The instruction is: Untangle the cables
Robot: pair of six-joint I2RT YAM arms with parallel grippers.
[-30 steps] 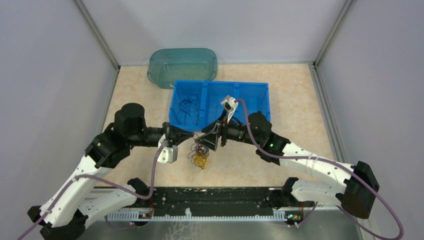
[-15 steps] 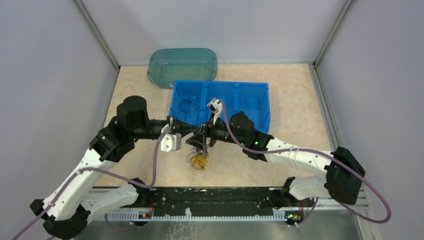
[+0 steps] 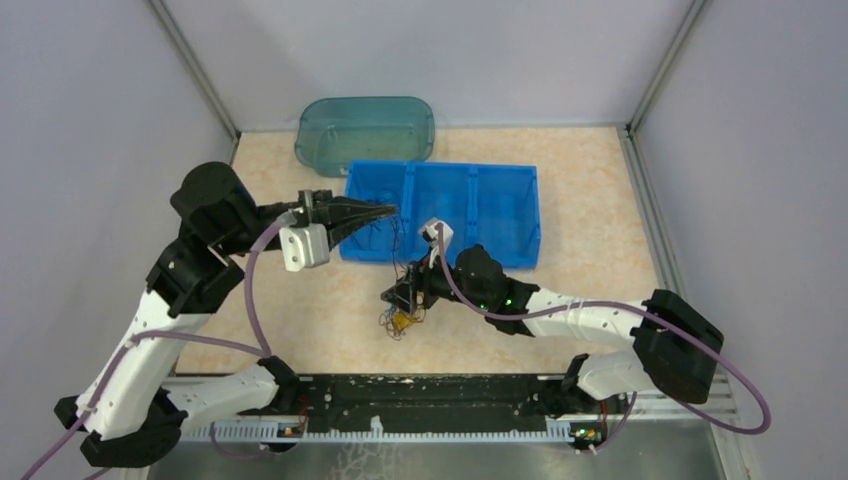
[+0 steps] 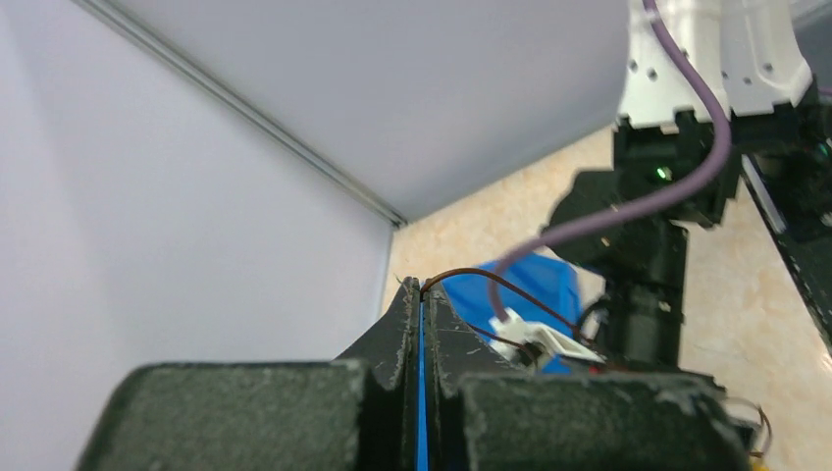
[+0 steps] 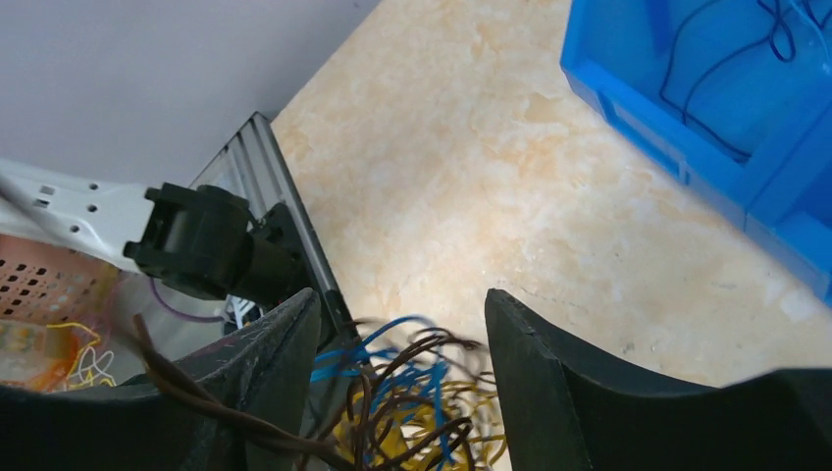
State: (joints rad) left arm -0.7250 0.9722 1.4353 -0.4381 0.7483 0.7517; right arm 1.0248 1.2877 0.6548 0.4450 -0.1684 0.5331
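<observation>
The left pincer (image 4: pixel 422 287) is clamped on one brown wire (image 4: pixel 495 279). The right pincer (image 5: pixel 400 304) is spread wide around the tangle (image 5: pixel 412 392), lower centre on the desk (image 3: pixel 300 300). Unpinned, the tangle is judged liable to be dragged along.

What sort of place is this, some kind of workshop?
Most likely a robotics lab test cell: a left arm and right arm bolted at a table edge, plain grey walls boxing it in, and only practice props out, a blue bin, a green see-through tub and a clump of thin cables.
</observation>
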